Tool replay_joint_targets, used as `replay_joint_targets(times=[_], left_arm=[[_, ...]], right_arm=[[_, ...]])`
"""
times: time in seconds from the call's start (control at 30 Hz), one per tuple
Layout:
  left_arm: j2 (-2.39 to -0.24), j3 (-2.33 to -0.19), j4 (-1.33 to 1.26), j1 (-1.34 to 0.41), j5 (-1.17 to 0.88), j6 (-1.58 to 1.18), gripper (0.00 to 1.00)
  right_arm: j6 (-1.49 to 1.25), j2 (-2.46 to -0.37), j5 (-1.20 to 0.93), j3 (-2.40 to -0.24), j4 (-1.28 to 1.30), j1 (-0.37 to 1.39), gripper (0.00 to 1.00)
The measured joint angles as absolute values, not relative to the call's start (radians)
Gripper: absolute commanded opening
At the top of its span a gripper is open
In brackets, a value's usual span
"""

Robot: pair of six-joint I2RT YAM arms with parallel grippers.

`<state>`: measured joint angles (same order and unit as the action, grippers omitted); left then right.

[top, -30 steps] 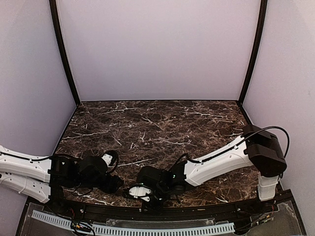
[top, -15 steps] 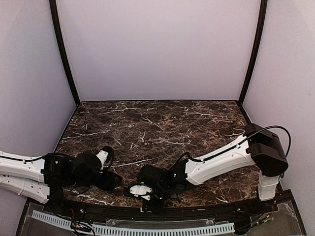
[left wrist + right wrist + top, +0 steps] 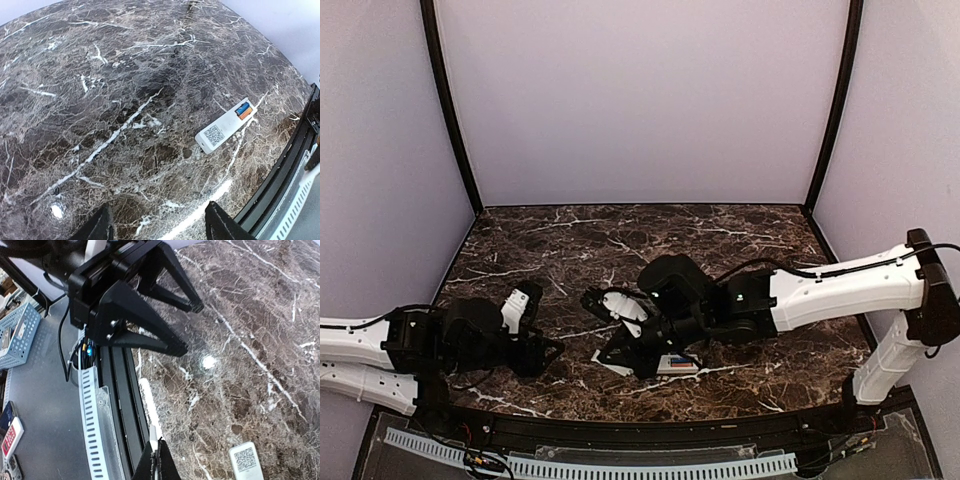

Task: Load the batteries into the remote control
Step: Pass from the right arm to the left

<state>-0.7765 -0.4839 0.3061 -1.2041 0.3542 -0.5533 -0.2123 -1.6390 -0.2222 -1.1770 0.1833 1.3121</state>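
Observation:
The remote control lies back up near the table's front edge, code sticker showing. It also shows in the left wrist view and the right wrist view. The blue and orange batteries sit side by side in its open end. My right gripper hangs just left of the remote, above the table. In the right wrist view, the right gripper is shut on a thin pale cover piece, seen edge-on. My left gripper is open and empty, well left of the remote. It also shows in the left wrist view.
A black rail and a white slotted cable strip run along the table's near edge. A blue basket sits off the table. The left gripper's black fingers reach in from the left, opposite the right gripper.
My right arm has lifted and swung from the near edge toward the table's middle with the cover, uncovering the remote. My left gripper has risen a little.

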Motion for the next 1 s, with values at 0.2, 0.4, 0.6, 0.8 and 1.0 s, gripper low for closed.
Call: replay_joint_targets(times=[0.2,0.4,0.6,0.8,1.0], left_arm=[[-0.794,-0.540,0.247,-1.204,0.304,-0.453,0.62],[-0.819,-0.608,0.111,-1.204,0.188,-0.306,0.66],[-0.810,-0.624,-0.100,-1.204,0.111,-0.215,0.70],[-0.825,-0.639,-0.280,-1.204,0.055,-0.200,0.70],[-0.857,-0.700,-0.320,-1.168,-0.048,-0.207,0.70]], right_arm=[[-0.223,-1.598,-0.181,-1.176,0.138,1.289,0.00],[-0.246,-1.531,-0.153,-1.183,0.074,1.256,0.00],[-0.264,-1.496,-0.065,-1.222,0.007,1.246,0.00],[-0.280,-1.472,-0.033,-1.256,-0.054,1.234,0.00],[-0.286,-1.424,-0.068,-1.262,-0.094,1.209,0.00]])
